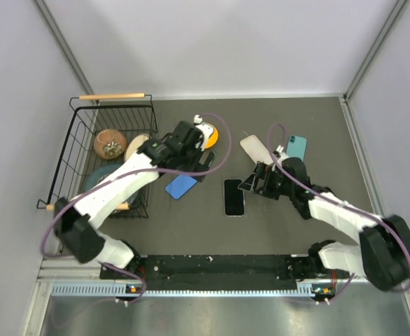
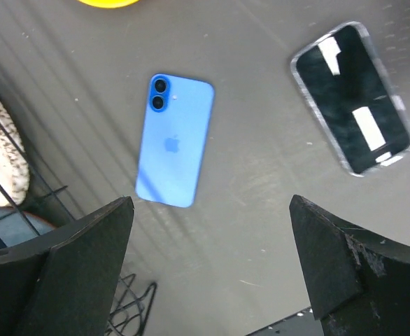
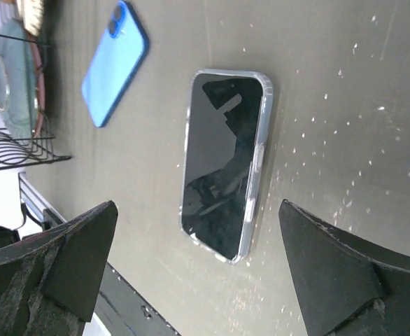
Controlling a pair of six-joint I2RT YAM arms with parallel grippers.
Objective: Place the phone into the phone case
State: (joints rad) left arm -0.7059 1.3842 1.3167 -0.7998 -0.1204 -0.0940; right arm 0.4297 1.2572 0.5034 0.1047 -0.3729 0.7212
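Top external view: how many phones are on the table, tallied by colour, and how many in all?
Black-screen phone: 1
Blue phone: 1
Beige phone: 1
Teal phone: 1
Total: 4

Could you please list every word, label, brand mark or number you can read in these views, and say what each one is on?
No words or numbers can be read anywhere.
Apple-shaped logo, no lettering: on the back of the blue phone.
The phone in the phone case: dark screen, reflections only.
Beige phone and teal phone: too small to tell.
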